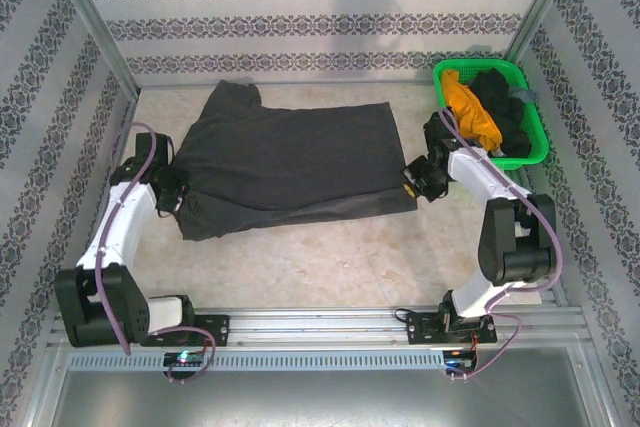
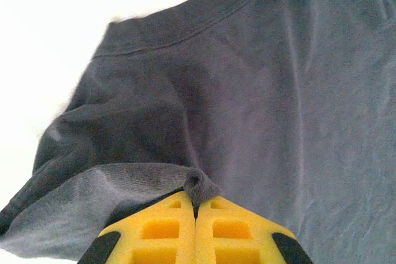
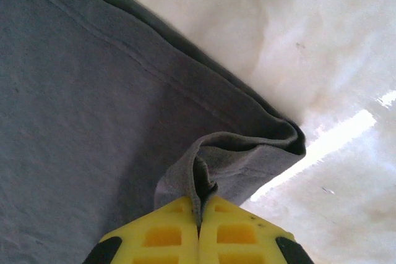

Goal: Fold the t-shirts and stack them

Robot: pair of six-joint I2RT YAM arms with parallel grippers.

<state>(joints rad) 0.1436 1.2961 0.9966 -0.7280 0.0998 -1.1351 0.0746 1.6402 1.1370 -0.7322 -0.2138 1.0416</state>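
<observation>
Left gripper (image 2: pixel 197 201) and right gripper (image 3: pixel 199 207) each clamp a near corner of the charcoal t-shirt (image 1: pixel 290 152) spread at the table (image 1: pixel 330 267) centre; limp and light, it should lift evenly by those corners.

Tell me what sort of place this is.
Likely a robot test booth, not a home: patterned panels wall in the table, the left arm and right arm are bolted to a rail, and a grey t-shirt lies spread near a green basket.

The charcoal t-shirt (image 2: pixel 278 122) runs off both wrist views' edges, and the black t-shirt (image 1: pixel 505 107) upper right is just a lump.
</observation>
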